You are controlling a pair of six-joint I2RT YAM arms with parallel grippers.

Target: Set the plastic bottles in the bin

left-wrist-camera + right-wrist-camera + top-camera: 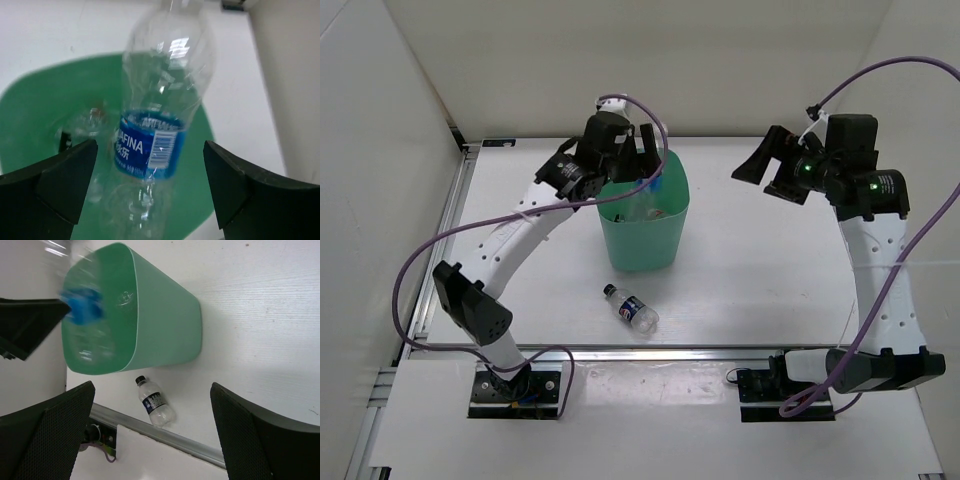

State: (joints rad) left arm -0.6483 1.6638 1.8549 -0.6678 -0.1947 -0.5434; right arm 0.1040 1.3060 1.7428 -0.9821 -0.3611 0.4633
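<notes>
The mint-green bin [642, 240] stands mid-table. My left gripper [642, 152] hovers over its mouth, open. A clear bottle with a blue label [152, 145] falls between the wide-apart fingers without touching them, over the bin [30, 115]. It shows as a blur at the rim in the right wrist view [82, 307]. Other clear bottles [92, 117] lie inside the bin. A dark-labelled, black-capped bottle [630, 308] lies on the table in front of the bin, also in the right wrist view [155, 402]. My right gripper [768, 172] is open and empty, raised at the right.
A metal rail [650, 347] runs along the table's front edge and another along the left side [450, 220]. White walls close in the left, back and right. Purple cables loop off both arms.
</notes>
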